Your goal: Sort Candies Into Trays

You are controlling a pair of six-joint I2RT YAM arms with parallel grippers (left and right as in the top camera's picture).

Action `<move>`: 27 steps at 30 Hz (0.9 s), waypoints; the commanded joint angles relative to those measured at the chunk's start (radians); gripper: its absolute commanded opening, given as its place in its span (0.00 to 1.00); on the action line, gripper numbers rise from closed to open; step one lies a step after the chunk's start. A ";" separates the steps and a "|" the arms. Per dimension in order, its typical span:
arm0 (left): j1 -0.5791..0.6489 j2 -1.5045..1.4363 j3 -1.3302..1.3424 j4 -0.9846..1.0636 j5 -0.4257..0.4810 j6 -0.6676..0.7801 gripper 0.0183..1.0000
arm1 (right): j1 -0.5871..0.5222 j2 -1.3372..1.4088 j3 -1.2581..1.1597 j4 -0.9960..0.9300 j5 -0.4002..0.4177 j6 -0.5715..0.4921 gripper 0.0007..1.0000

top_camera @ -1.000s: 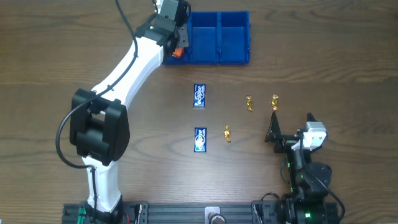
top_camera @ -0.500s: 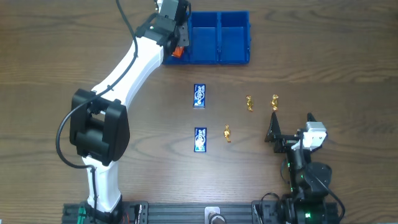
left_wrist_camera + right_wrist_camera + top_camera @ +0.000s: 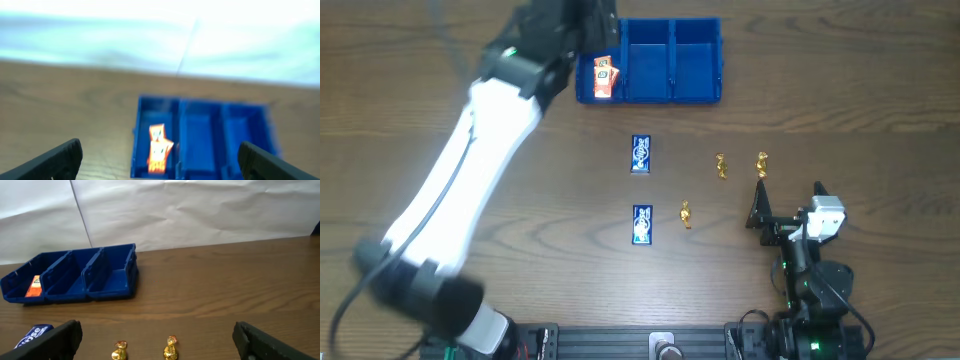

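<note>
Left wrist view shows your left claw (image 3: 160,150) raised, fingers spread wide and empty, facing the blue tray (image 3: 245,135). Three orange candies (image 3: 160,152) lie in the tray's end compartment. Your right claw (image 3: 156,330) is likewise spread and empty, low over the worktop (image 3: 225,290). Two blue bars (image 3: 641,154) and three gold candies (image 3: 720,165) lie on the worktop, apart from the tray.
</note>
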 commanded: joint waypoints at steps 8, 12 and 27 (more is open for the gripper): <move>0.127 -0.528 -0.269 0.171 0.084 0.143 1.00 | 0.004 -0.007 -0.004 -0.002 0.005 0.006 1.00; 0.233 -0.724 -0.507 0.315 0.182 0.145 1.00 | 0.004 -0.007 -0.004 -0.002 0.005 0.006 1.00; 0.422 -1.423 -1.322 0.636 0.374 0.208 1.00 | 0.004 -0.007 -0.004 -0.002 0.005 0.006 1.00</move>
